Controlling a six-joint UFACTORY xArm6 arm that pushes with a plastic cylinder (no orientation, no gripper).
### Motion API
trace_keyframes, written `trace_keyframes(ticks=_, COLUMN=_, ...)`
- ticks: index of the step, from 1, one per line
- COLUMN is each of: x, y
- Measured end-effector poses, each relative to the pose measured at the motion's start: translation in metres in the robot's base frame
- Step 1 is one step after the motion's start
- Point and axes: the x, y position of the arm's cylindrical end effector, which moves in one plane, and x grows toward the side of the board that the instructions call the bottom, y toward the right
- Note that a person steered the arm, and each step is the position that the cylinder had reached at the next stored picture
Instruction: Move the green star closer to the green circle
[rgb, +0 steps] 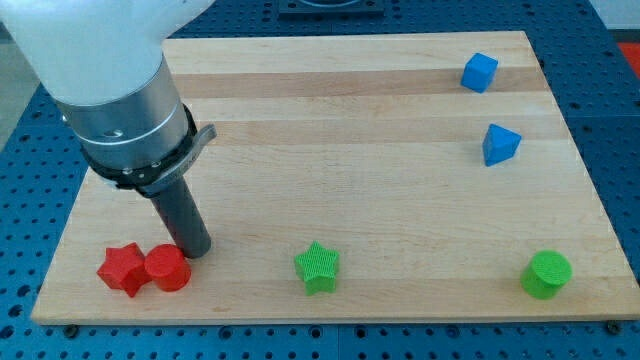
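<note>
We see the scene through one camera only, set above the board (400, 150) and tilted down across it from the near long edge, facing the far edge at the view's top. It sits close: the board fills almost the whole frame, with slim strips of blue table (20, 300) at the sides and bottom. The arm (110, 70) enters from the view's top left, cropped by the frame and large in the foreground. The board's far edge looks shorter than its near edge. No second view shares the scene.
</note>
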Motion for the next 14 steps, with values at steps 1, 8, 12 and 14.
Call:
trace_keyframes(ticks=1, x=0.008, y=0.009)
trace_keyframes(ticks=8, x=0.04, y=0.255)
trace_keyframes(ticks=12, x=0.03, y=0.219)
trace_keyframes(ticks=14, x=0.027, y=0.289)
